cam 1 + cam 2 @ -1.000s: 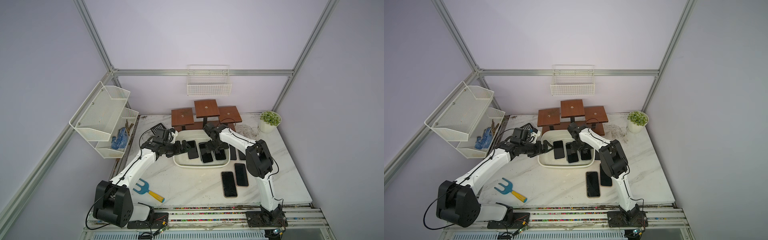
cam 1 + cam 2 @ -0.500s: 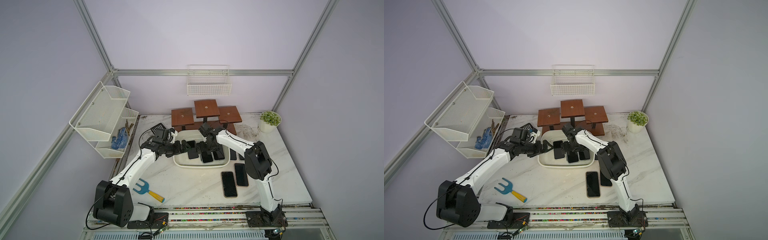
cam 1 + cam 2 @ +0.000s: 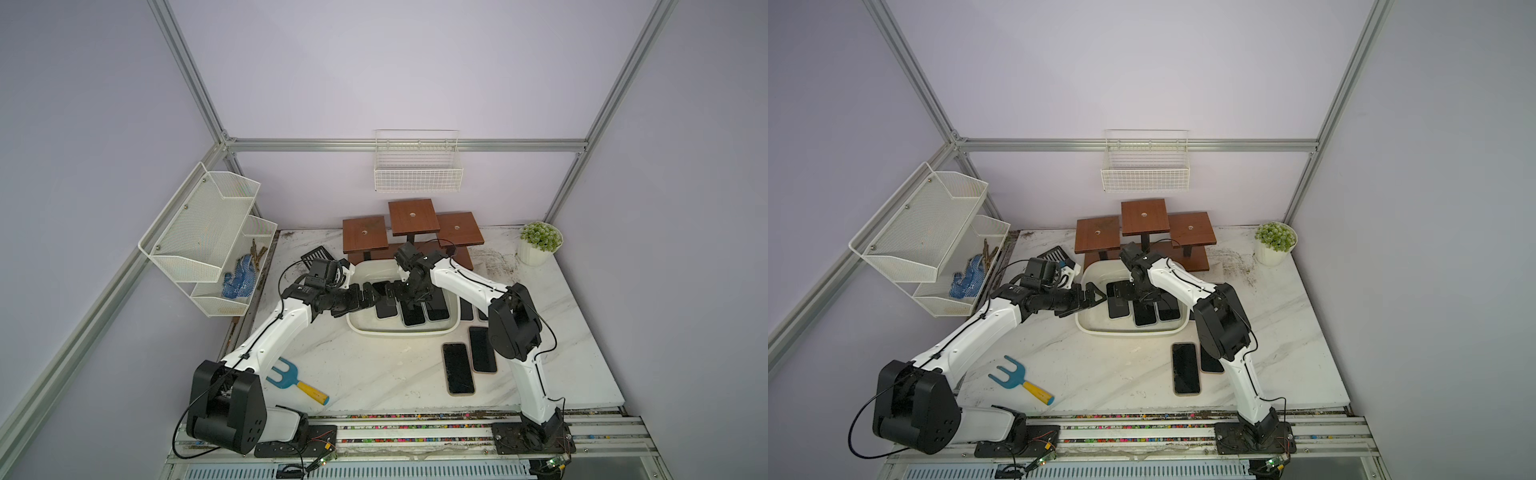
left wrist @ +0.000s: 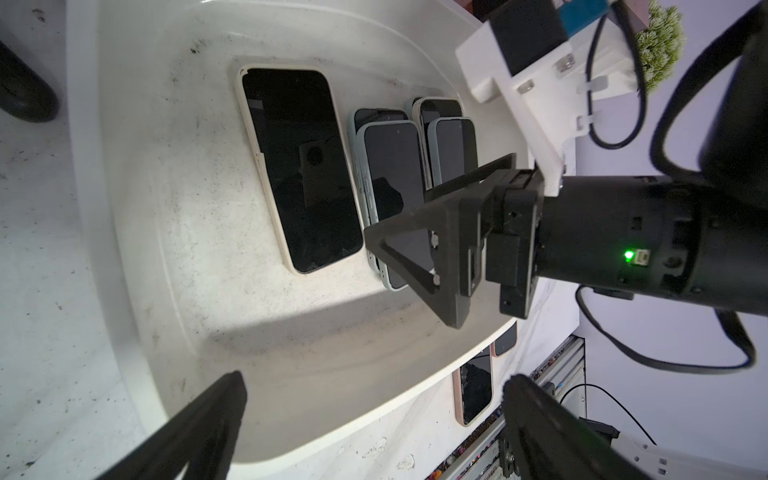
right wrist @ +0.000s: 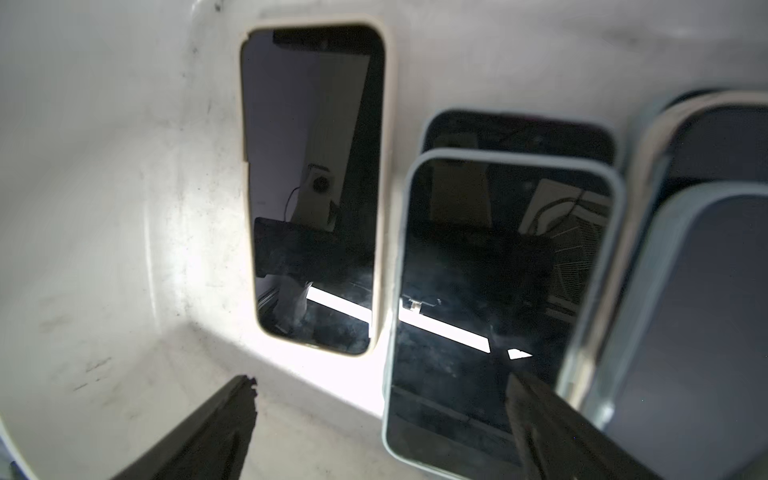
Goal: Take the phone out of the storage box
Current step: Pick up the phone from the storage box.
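Note:
The storage box is a shallow white tub at mid table. It holds several dark-screened phones lying flat. A cream-cased phone lies alone toward the tub's left end. A light-blue-cased phone rests on another one beside it. My right gripper hangs open inside the tub, low over the gap between those two phones, holding nothing. My left gripper is open at the tub's left rim, empty.
Two phones lie on the marble in front of the tub, to the right. A blue fork tool lies front left. Wooden stands rise behind the tub. A potted plant is back right, a mesh shelf on the left.
My right gripper has moved left inside the tub, from over the middle phones toward the cream-cased one. The left arm has stayed put.

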Tool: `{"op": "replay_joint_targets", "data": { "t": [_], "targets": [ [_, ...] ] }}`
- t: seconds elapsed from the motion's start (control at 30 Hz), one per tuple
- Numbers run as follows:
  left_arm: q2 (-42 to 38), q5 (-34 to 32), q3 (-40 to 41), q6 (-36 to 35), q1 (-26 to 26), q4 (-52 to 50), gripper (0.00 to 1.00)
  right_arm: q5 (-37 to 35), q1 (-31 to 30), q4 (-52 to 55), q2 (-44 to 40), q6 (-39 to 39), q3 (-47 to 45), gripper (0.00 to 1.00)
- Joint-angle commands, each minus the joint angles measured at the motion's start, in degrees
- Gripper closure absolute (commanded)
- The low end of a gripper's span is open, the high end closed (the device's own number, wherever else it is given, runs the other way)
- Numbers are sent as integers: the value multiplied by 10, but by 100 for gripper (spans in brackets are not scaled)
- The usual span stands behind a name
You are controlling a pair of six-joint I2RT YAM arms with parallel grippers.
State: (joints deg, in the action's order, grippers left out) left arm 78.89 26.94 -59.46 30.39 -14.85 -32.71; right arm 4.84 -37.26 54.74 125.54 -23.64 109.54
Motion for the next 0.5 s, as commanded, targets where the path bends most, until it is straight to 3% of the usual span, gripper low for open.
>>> {"op": "replay_joint_targets", "data": {
  "t": [0.0, 0.1, 0.47],
  "targets": [
    [-4, 14, -4, -4, 4, 16, 0, -171, 2, 69, -26, 12, 30, 0],
    [-4, 16, -4, -3, 4, 17, 0, -231, 10, 94, -18, 34, 34, 0],
    [-9, 13, -4, -10, 5, 4, 0, -237, 46, 103, 18, 40, 36, 0]
  ]
}}
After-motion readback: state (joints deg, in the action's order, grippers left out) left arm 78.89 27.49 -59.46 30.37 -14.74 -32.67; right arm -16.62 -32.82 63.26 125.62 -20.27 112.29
